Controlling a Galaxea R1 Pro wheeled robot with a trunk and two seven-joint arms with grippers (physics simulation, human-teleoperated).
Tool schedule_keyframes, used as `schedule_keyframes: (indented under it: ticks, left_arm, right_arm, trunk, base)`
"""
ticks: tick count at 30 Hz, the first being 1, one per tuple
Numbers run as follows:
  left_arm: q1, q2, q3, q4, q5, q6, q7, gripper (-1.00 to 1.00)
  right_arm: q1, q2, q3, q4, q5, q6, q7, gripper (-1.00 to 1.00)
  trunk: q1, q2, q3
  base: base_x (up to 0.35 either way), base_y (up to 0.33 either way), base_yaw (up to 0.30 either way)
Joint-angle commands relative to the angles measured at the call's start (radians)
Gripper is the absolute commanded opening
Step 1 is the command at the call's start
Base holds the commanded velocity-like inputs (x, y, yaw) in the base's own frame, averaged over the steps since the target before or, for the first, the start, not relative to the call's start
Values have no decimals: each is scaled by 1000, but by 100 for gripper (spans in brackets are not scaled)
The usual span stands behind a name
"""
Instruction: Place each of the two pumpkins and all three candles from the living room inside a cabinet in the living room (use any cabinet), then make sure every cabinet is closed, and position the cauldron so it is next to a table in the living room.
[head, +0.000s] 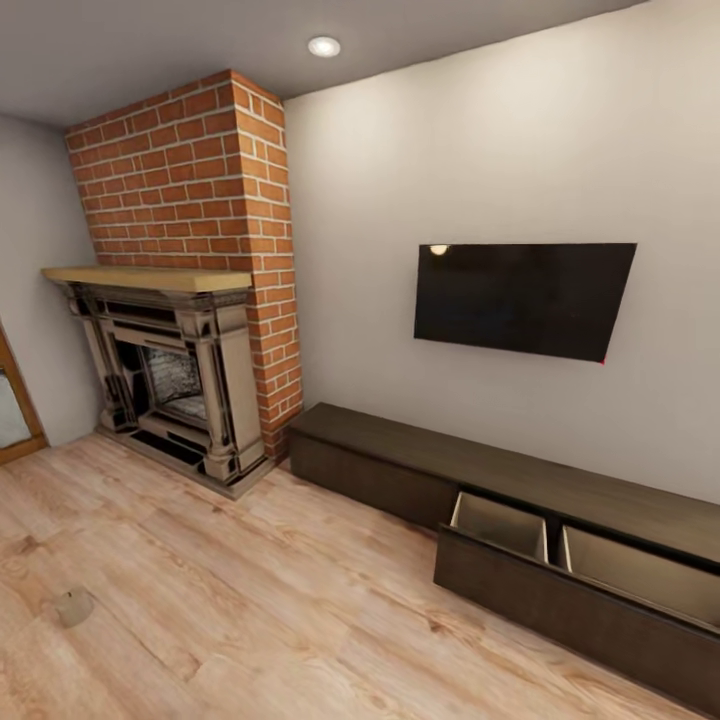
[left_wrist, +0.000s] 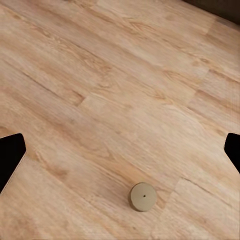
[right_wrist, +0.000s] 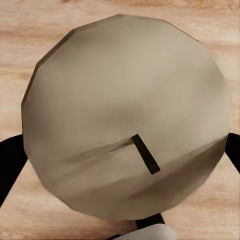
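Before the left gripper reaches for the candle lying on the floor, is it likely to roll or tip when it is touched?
The candle looks short and wide, standing flat on the wooden floor with its wick upward, so it probably will not tip. A sideways push would likely slide it. If knocked onto its round side, it could roll. It seems rigid, so a firm pinch should hold.

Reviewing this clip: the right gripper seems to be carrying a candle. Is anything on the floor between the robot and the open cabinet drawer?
Nothing visible. The candle in the right gripper sits between its fingers. In the head view, bare wood floor runs up to the cabinet, whose drawer stands open. Another candle lies far off to the left, out of that path.
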Motion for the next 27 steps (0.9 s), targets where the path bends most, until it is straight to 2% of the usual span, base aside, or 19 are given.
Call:
schedule_keyframes:
  ticks: [1, 6, 17, 27]
  left_arm:
    - [0, 0, 1, -1, 2, 7, -5, 100]
    - [-1, -1, 1, -1, 2, 7, -5, 100]
    - [0, -1, 1, -1, 2, 7, -5, 100]
    - [-1, -1, 1, 0, -1, 7, -5, 100]
  right_arm:
    - [-1, 0, -7, 0, -3, -5, 2, -100]
    - [-1, 0, -6, 0, -3, -5, 2, -100]
    - [-1, 0, -4, 5, 8, -5, 4, -100]
    - [-1, 0, -3, 5, 11, -5, 4, -100]
  trunk:
    - [1, -1, -1]
    - [1, -1, -1]
    - [1, -1, -1]
    - [1, -1, -1]
  base:
    - [255, 143, 0]
    - [220, 50, 0]
    - [77, 8, 0]
    - [142, 96, 0]
